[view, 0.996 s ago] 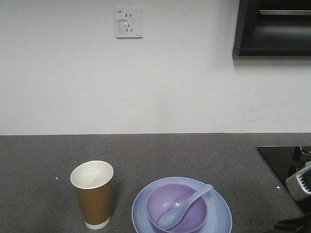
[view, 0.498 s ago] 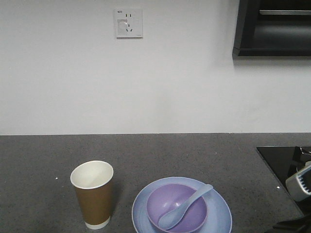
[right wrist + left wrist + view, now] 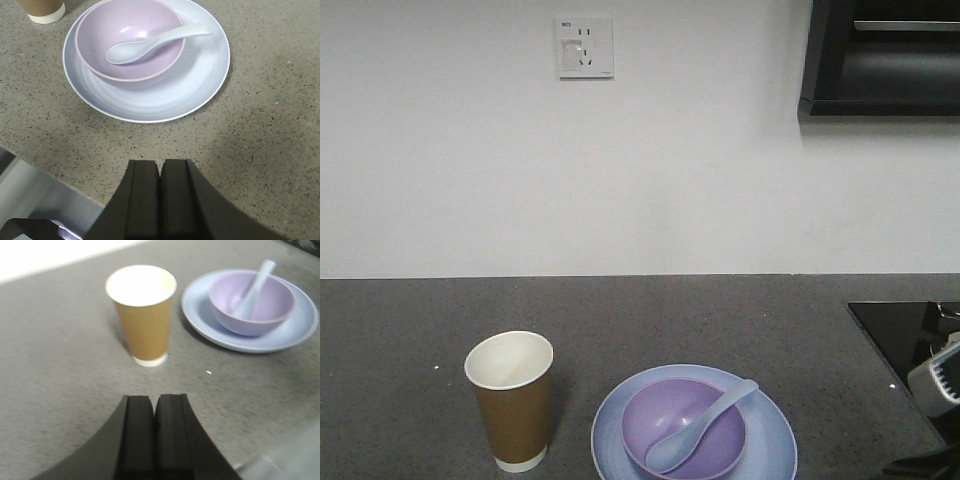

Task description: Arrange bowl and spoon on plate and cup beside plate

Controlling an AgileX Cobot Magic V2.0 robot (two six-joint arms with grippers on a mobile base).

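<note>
**Front view shows the setting laid out; a stray arm is the main hazard**

Front-facing, the plate (image 3: 694, 423) sits on the grey counter (image 3: 620, 320) with the bowl (image 3: 685, 428) resting inside its rim. The spoon (image 3: 700, 426) lies in the bowl, scoop down in the hollow, handle leaning over the bowl's far-right edge. The cup (image 3: 512, 400) stands upright just beside the plate on its left, apart from it. Judged from this, the arrangement looks complete.

The left gripper (image 3: 153, 437) has its jaws pressed together with nothing between them, hanging back from the cup. The right gripper (image 3: 160, 200) is likewise clamped empty, near the plate's front rim but not touching it.

Risks from here, as I judge them:

- The cup is tall, light and narrow at the base. A sideways brush from the left arm would probably tip it, perhaps onto the plate.
- The spoon is only propped on the bowl's edge. A knock to plate or bowl could roll it out.
- The plate looks like smooth plastic, so a low pass by the right arm could shove it, carrying the bowl along and closing the gap to the cup.
</note>
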